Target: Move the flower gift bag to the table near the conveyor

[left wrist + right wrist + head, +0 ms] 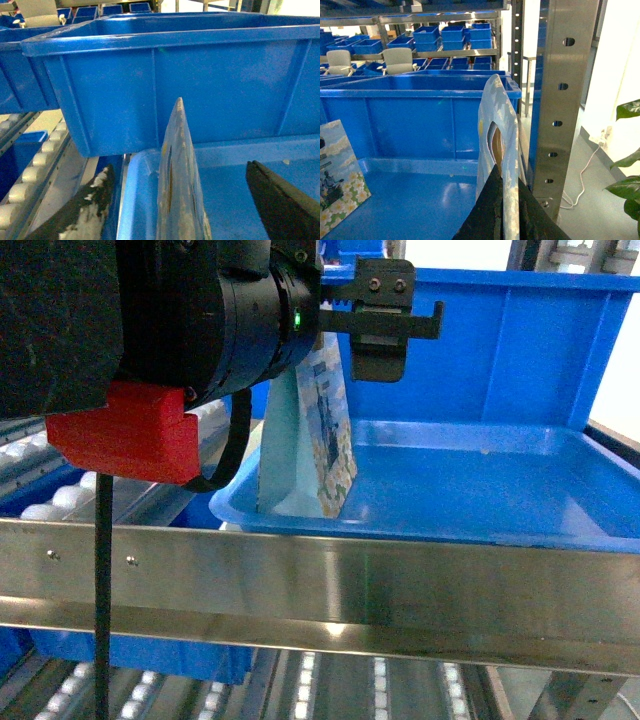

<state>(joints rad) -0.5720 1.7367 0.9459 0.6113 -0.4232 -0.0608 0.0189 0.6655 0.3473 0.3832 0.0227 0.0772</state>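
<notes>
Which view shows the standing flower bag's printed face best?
Right wrist: the bag faces the camera, flowers clear, though cropped at the frame edge. Head shows it obliquely in the tray. Left wrist shows only its thin edge.

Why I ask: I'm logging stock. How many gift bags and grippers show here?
Gift bags: 2 (flower gift bag standing in the tray; pale gift bag pinched between the right gripper's fingers)
Grippers: 2 (left gripper, right gripper)
Total: 4

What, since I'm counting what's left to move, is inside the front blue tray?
A flower gift bag stands at its left end, under the open left gripper. The arm hides the corner behind.
</notes>
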